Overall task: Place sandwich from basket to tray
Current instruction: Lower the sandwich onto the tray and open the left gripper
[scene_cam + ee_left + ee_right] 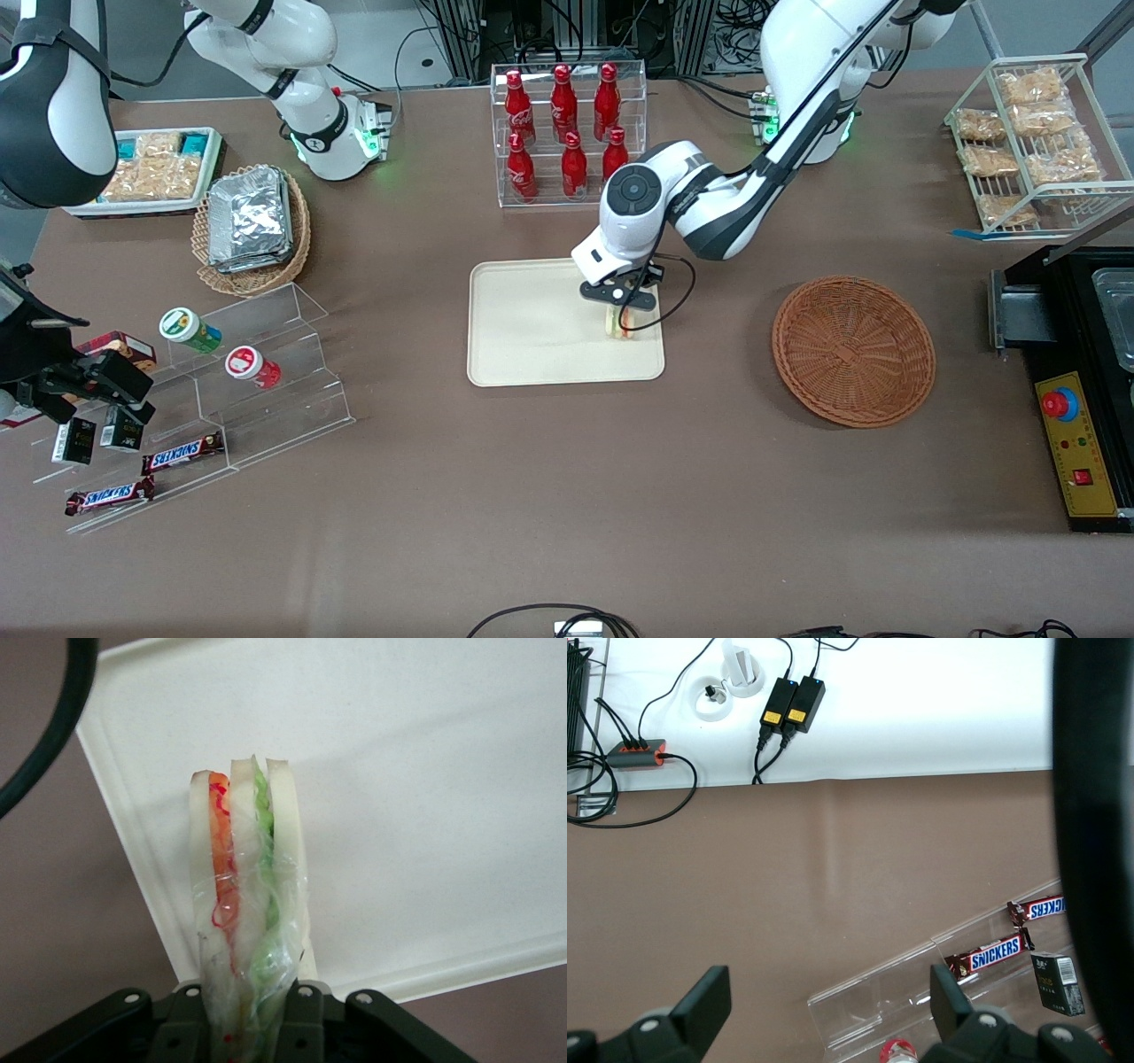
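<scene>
The hand (623, 312) grips the sandwich (246, 904) by its narrow end, holding it over the edge of the tray (523, 328) nearest the basket (853, 350), which sits bare on the surface. It looks light and soft, the clear wrap slippery, so a gentle pinch across the bread faces suits. Whether it touches the tray yet is unclear.
</scene>
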`<state>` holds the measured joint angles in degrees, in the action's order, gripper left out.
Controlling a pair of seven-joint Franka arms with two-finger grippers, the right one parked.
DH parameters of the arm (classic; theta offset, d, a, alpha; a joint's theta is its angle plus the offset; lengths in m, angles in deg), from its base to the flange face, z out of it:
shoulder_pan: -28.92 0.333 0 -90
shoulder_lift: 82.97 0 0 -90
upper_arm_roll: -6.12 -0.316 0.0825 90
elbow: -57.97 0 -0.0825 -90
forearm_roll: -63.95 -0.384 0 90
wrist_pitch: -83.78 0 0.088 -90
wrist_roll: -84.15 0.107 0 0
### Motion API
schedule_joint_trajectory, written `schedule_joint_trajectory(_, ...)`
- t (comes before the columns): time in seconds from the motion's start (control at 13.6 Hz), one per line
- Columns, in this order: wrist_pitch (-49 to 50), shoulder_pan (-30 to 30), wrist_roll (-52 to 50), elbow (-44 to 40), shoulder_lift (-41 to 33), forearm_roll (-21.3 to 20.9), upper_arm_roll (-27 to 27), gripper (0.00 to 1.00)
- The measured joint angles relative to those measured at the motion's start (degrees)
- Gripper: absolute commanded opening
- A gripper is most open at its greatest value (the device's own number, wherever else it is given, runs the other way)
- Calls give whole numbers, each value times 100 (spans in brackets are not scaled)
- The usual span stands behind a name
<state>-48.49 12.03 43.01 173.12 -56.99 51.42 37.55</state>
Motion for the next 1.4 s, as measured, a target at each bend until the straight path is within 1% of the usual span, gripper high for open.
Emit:
schedule_joint_trajectory(0.15,-35,-29,-159,-13,159,-271,-2,0)
schedule_joint_trajectory(0.22,-75,-45,-316,-14,241,-469,-2,3)
schedule_joint_trajectory(0.29,-120,-65,-467,-18,322,-633,-2,20)
schedule_joint_trajectory(0.37,-146,-83,-559,-21,393,-723,-2,39)
schedule_joint_trajectory(0.44,-175,-93,-612,-37,436,-763,-1,48)
schedule_joint_trajectory(0.51,-176,-97,-665,-64,446,-764,-1,66)
schedule_joint_trajectory(0.66,-175,-98,-849,-101,450,-767,-2,81)
schedule_joint_trajectory(0.74,-175,-97,-910,-120,453,-768,-2,85)
schedule_joint_trajectory(0.81,-175,-97,-955,-149,457,-768,-3,95)
schedule_joint_trajectory(0.88,-156,-97,-1016,-194,457,-767,-7,99)
schedule_joint_trajectory(1.1,278,-94,-1326,-547,460,-767,-14,99)
schedule_joint_trajectory(1.4,836,-68,-1448,-1154,456,-717,-28,99)
